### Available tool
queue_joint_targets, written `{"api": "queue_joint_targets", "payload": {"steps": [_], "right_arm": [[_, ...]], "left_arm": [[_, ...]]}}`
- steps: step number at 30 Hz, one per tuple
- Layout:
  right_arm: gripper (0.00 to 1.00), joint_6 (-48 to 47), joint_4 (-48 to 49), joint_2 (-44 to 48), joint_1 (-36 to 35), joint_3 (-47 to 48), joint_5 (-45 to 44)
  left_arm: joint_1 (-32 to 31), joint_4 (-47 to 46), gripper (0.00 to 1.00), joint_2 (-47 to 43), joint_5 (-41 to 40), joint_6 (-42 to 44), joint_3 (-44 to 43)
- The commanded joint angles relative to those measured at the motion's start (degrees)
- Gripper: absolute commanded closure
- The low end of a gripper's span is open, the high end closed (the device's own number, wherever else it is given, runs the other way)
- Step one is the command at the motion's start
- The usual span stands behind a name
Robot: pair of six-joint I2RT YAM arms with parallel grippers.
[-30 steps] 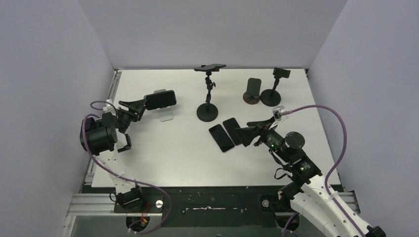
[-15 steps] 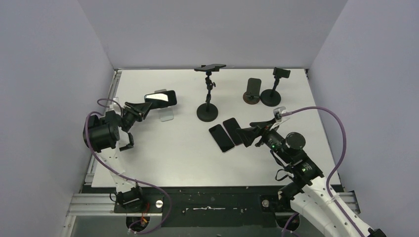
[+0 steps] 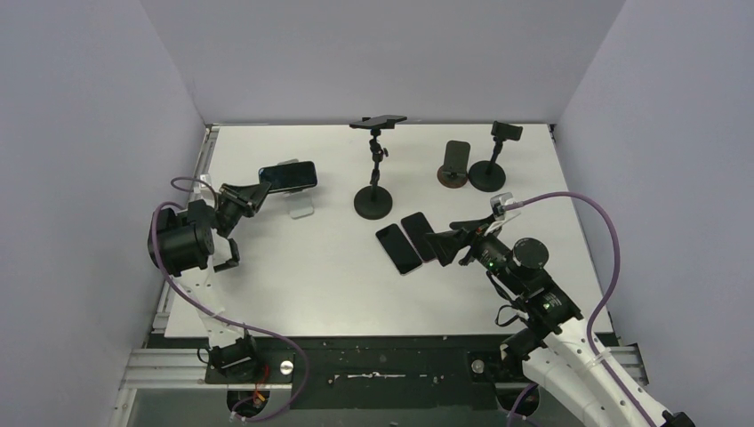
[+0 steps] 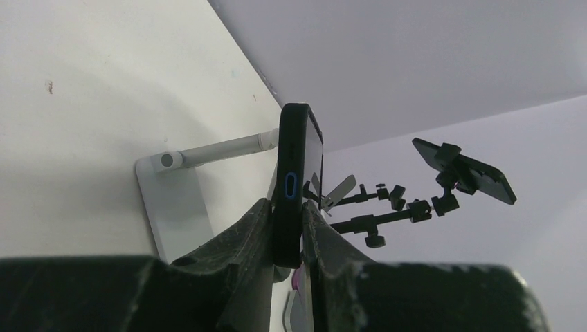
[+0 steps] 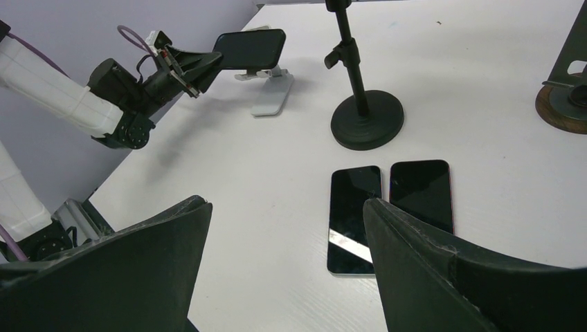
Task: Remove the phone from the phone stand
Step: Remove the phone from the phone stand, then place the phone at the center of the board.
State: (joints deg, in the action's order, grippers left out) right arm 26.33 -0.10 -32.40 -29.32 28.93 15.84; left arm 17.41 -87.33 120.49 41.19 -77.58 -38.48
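Now the left gripper (image 4: 287, 214) is pinching the phone (image 4: 294, 149) by its end, jaws narrowed against both faces, readying a lift off the white stand (image 3: 303, 210) near the far-left corner of the table (image 3: 293, 285); the right gripper (image 5: 285, 204) is hanging wide open, empty.

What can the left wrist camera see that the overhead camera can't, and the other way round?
Only the left wrist view shows the phone's bottom edge with its charging port, pinched between the left tool's fingers. Only the overhead view shows two phones lying flat and the right tool, open. Both show that phone, the white stand and the tall black stand.
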Motion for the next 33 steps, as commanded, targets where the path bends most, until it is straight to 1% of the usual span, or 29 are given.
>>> {"api": "queue_joint_targets", "payload": {"steps": [1, 7, 9, 12, 14, 22, 25, 27, 29, 31, 33], "right_arm": [[0.18, -0.65, 1.76, 0.30, -0.21, 2.11, -0.74], [0.18, -0.83, 1.78, 0.00, -0.21, 2.35, -0.54], [0.18, -0.84, 1.61, -0.03, -0.21, 2.49, -0.50], [0.18, -0.76, 1.50, 0.07, -0.21, 2.62, -0.46], [0.18, -0.73, 1.38, 0.14, -0.22, 2.78, -0.37], [0.18, -0.16, 1.20, 0.16, -0.25, 3.26, 0.08], [0.18, 1.94, 3.15, -0.44, -0.24, 2.89, 1.46], [0.18, 4.86, 5.85, -1.80, -0.30, 2.44, 3.60], [0.18, 7.90, 9.43, -3.51, -0.34, 2.15, 5.65], [0.16, 11.64, 13.78, -5.58, -0.37, 1.81, 6.99], [0.13, 15.96, 20.53, -7.16, -0.52, 1.05, 7.26]], "left_arm": [[0.43, -11.53, 1.00, -3.52, -0.14, -0.15, -0.10], [0.34, -12.51, 1.00, -6.87, -0.52, -0.81, 0.94], [0.34, -10.97, 1.00, -9.89, -1.24, 0.05, 1.76], [0.26, -4.71, 1.00, -16.47, -2.02, 3.98, 2.49], [0.17, -2.94, 1.00, -20.00, -2.65, 5.39, 2.97], [-1.81, 0.62, 1.00, -31.79, -4.88, 4.65, 5.84], [-5.18, 3.06, 1.00, -38.13, -4.64, 5.05, 6.99], [-8.39, 7.22, 1.00, -44.17, -4.90, 7.34, 7.48], [-12.32, 13.13, 1.00, -49.48, -6.35, 10.47, 7.90], [-17.73, 18.30, 1.00, -54.37, -8.75, 13.68, 8.35], [-22.65, 22.36, 1.00, -58.49, -12.09, 15.73, 8.78]]}}
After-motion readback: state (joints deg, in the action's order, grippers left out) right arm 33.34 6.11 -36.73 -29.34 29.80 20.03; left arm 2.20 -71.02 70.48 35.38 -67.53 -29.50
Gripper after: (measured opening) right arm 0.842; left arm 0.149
